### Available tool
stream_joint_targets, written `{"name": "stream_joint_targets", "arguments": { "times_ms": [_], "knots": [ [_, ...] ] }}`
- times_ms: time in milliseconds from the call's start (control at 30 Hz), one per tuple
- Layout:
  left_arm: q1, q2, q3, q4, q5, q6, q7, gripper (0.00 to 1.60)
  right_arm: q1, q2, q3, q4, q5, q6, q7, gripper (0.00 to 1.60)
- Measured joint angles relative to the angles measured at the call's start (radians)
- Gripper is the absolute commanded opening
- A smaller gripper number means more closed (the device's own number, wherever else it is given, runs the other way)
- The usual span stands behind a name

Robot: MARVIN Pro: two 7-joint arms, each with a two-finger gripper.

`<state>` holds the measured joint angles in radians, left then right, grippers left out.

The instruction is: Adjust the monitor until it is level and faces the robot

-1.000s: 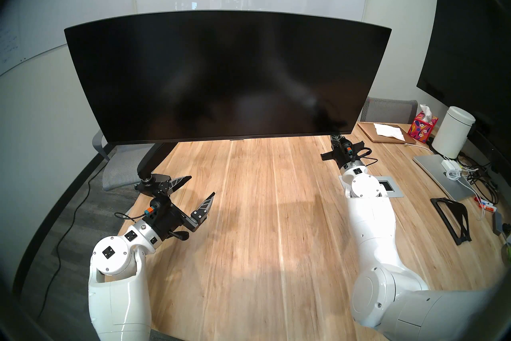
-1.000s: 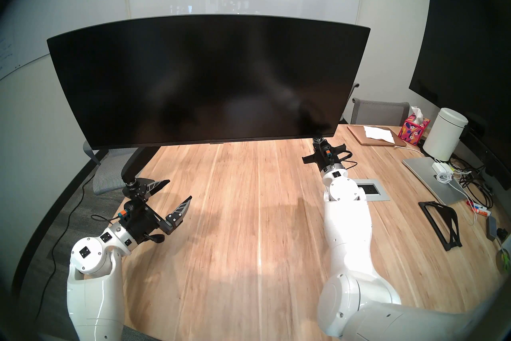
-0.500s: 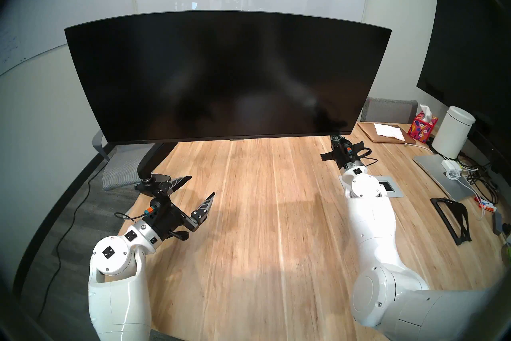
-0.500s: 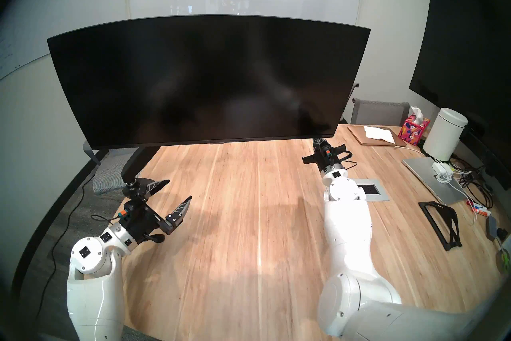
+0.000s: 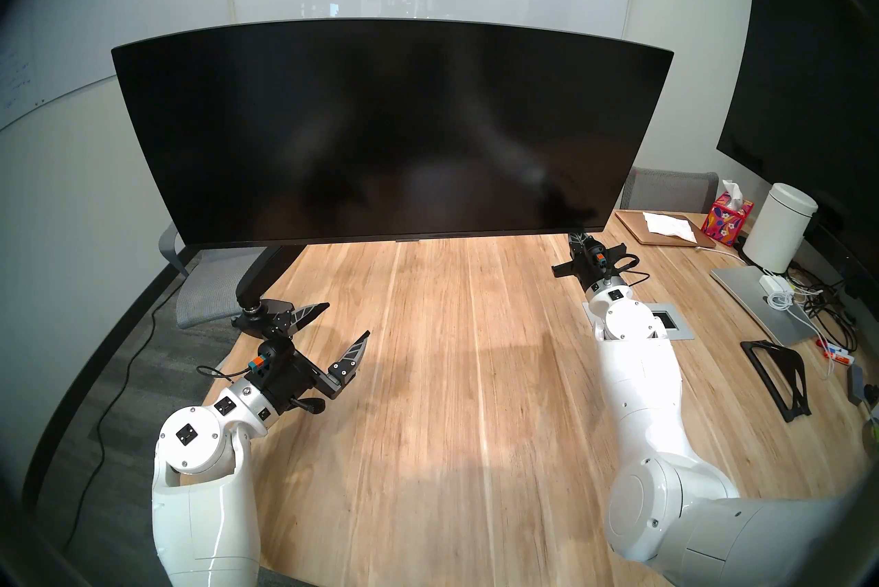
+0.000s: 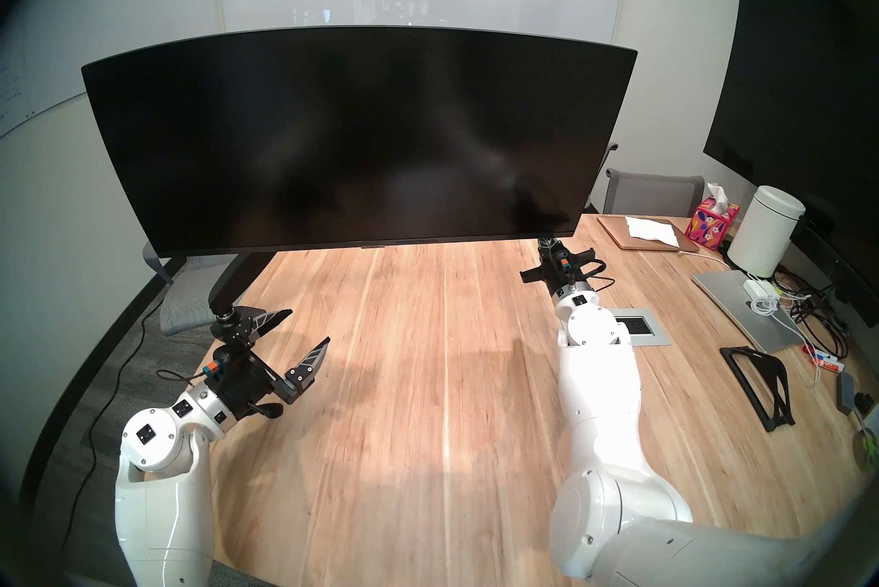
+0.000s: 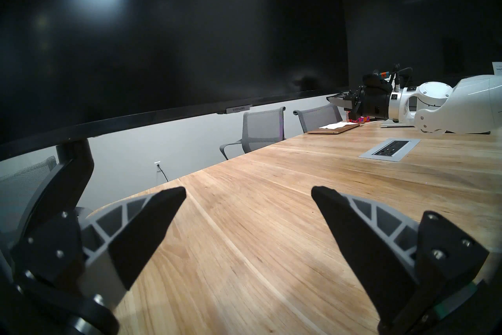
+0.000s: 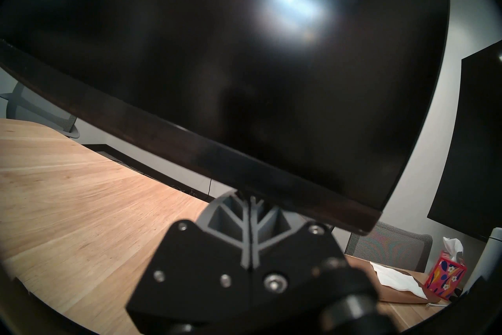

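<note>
The right fingers (image 8: 251,206) are pressed together, fully closed, with nothing between them. Their tips are reaching under the bottom edge of the monitor (image 5: 390,129), near its right lower corner; the tips are hiding behind the bezel, so I cannot tell if they are touching it. In the head view the right gripper (image 5: 578,238) is pointing far and a little upward, and the right arm (image 5: 632,381) is stretching over the right part of the desk (image 5: 452,381).

The left fingers (image 7: 152,225) are standing wide apart and are holding nothing. The left gripper (image 5: 333,326) is hovering over the near left part of the desk, pointing to the right and far, just beside the base of the mount (image 5: 266,272). It is well apart from the screen.

The monitor is hanging above the far half of the desk on the black mount, which is rising from the left edge of the desk. Its screen is dark and is facing the robot; its upper corners are looking about equally high in the head view, though the fisheye is bending the lines.

On the far right of the desk a tissue box (image 5: 725,224), a white canister (image 5: 780,234) and a laptop (image 5: 756,300) with cables are lying. A second dark screen (image 5: 808,72) is standing at the right wall.
</note>
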<state>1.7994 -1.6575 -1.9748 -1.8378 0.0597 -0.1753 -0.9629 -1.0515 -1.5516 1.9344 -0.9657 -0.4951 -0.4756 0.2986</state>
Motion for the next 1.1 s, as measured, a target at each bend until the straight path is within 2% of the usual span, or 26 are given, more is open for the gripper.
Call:
{"name": "stream_joint_targets", "arguments": {
  "times_ms": [1100],
  "knots": [
    [0.000,0.000,0.001,-0.001,0.000,0.000,0.002,1.60,-0.019,0.009,0.006,-0.021,0.004,0.003,0.025,0.00]
  ]
}}
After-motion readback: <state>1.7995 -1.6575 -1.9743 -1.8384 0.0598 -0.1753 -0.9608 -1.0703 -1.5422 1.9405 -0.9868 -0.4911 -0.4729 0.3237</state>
